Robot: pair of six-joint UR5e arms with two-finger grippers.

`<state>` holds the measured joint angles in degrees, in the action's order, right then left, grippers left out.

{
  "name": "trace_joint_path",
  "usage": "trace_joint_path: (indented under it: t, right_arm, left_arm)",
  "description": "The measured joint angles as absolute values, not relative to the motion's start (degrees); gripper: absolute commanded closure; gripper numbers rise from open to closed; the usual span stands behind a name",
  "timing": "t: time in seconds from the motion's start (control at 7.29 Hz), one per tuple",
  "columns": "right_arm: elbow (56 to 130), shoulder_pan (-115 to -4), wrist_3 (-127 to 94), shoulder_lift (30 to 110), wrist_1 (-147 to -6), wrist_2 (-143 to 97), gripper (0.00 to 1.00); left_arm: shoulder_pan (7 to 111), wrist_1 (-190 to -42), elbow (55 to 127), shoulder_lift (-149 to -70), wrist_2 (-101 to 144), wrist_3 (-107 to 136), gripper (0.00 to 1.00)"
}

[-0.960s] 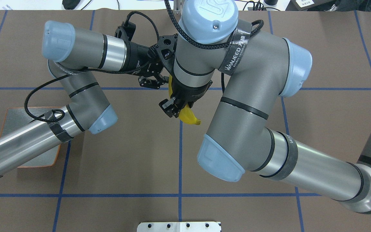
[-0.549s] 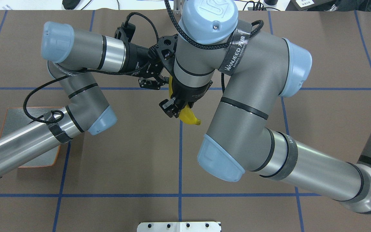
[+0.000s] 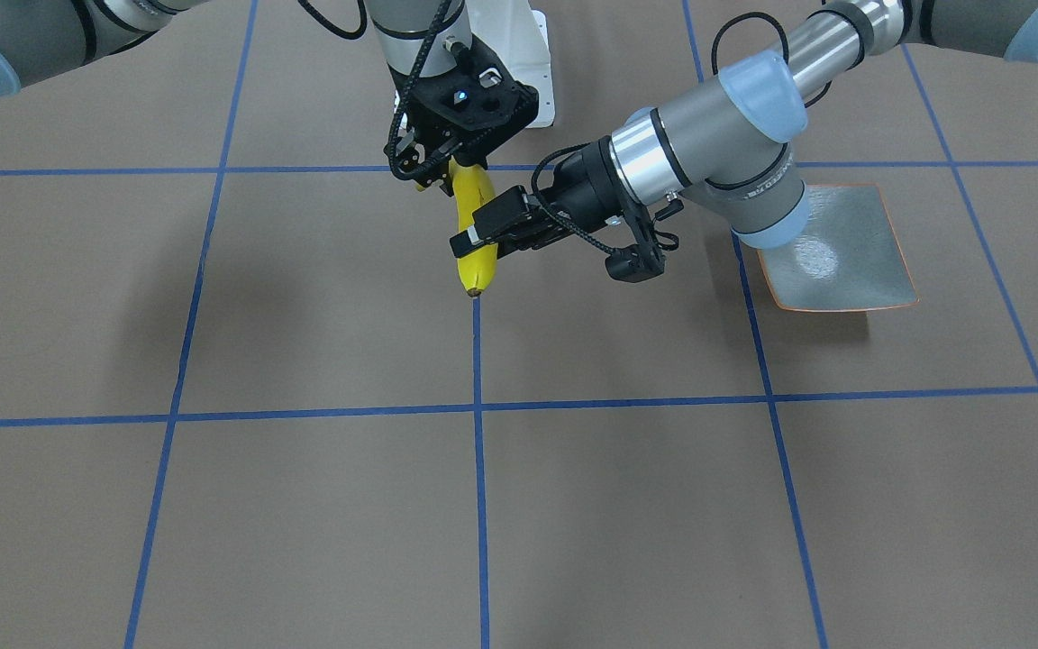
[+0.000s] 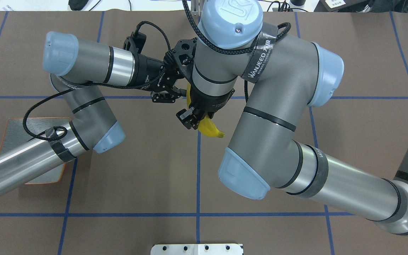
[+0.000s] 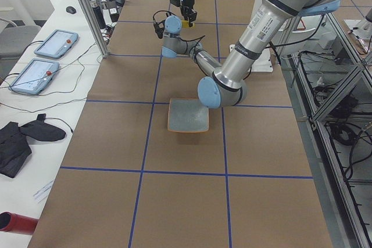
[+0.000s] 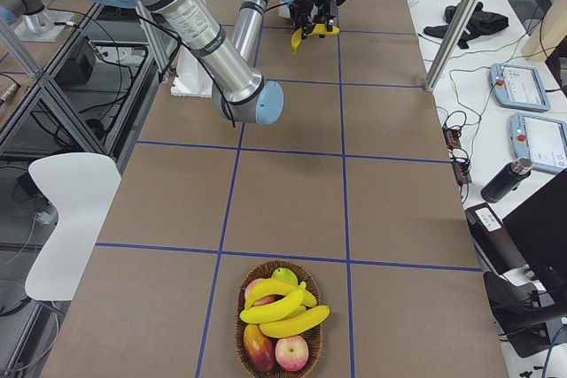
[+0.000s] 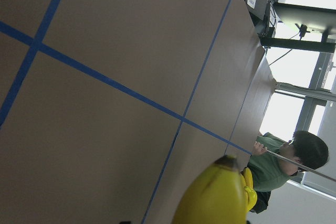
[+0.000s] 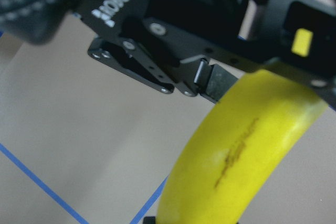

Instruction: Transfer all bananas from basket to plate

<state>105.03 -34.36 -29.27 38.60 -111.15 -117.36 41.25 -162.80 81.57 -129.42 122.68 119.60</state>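
The plate point(image 3: 852, 257) lies well apart on my left, while my right gripper point(image 3: 451, 176) clamps the middle of one banana point(image 3: 476, 266) held roughly level over the table point(image 3: 303, 505) and my left gripper point(image 3: 476, 236) straddles it towards its free front end, clamped or not I cannot tell. Light, firm, slick-skinned and bruisable, I judge: take the thick middle gently. Over the last second my left arm point(image 4: 83, 67) edged plateward and the banana's tip shifted slightly.

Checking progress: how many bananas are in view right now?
4. One banana is held in the right claw, left claw straddling it; three bananas in the basket, more possibly buried.
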Motion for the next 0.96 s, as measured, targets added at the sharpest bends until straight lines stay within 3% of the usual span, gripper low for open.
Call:
trace_joint_path:
  t: [0.82, 0.96]
  right_arm:
    - [105.1, -34.4, -29.3, 38.6, -111.1, -117.5, 1.0]
    - [105.3, -34.4, -29.3, 38.6, -111.2, -117.5, 1.0]
  left_arm:
    - [40.7, -163.5, 82.2, -129.8, 122.5, 120.0, 0.32]
    - [40.4, -163.4, 82.2, -129.7, 122.5, 120.0, 0.41]
